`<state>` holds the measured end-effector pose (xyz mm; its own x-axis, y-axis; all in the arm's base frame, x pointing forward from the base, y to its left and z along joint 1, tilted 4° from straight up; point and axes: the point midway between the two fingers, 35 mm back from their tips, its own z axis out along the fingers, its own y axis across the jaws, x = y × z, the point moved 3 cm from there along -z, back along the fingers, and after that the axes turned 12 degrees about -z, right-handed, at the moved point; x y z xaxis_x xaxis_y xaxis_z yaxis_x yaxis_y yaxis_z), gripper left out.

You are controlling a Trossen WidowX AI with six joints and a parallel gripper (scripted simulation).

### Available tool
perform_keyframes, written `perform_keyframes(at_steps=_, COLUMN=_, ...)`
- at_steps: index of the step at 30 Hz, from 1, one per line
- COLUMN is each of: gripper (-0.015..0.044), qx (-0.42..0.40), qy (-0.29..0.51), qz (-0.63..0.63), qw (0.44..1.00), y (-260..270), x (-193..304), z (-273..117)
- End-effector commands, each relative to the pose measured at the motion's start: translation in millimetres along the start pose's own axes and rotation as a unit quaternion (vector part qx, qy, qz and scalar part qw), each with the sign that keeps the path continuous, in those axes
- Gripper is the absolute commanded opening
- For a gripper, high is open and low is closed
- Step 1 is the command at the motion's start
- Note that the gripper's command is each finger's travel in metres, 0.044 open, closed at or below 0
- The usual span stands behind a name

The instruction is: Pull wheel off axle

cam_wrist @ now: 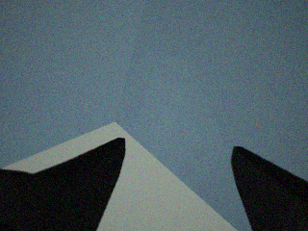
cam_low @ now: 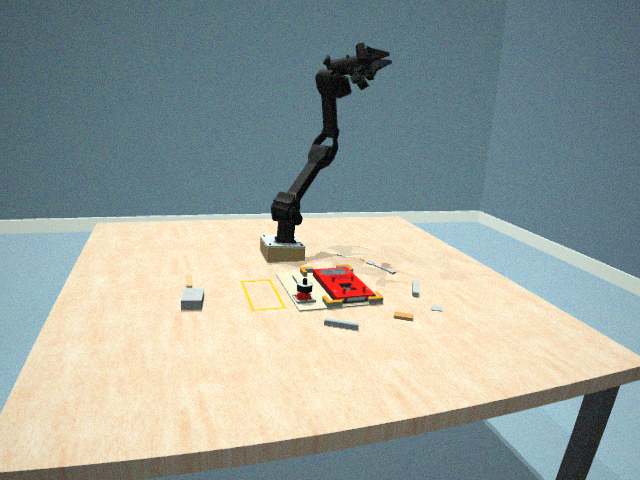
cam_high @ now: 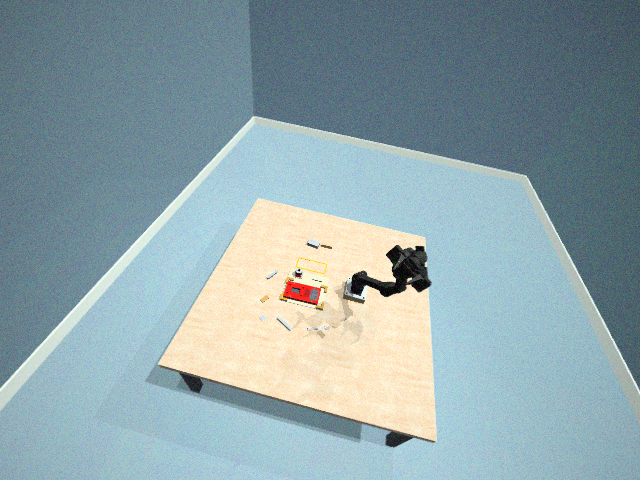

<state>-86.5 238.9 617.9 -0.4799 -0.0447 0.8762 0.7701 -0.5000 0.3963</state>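
While our arm reached high above the surface (cam_low: 155,372), we found the fingers (cam_low: 373,63) parted and holding nothing — the wheel (cam_low: 303,285) sat on its upright axle, just beside the yellow marked area (cam_low: 262,295).

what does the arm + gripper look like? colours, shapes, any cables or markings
Arm: uniformly matte black, slim boxy links with bulkier joints, on a grey plate over a tan block base. Gripper: black, two tapered pointed fingers. No cables or markings visible.
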Motion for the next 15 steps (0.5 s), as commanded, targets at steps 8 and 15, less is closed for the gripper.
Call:
perform_keyframes(at_steps=8, gripper=0.03, qx=-0.007, qy=0.099, qz=0.146, qw=0.984, y=63, x=24, z=-19)
perform_keyframes(at_steps=15, gripper=0.03, qx=-0.027, qy=0.157, qz=0.285, qw=0.945, y=128, x=29, z=-38)
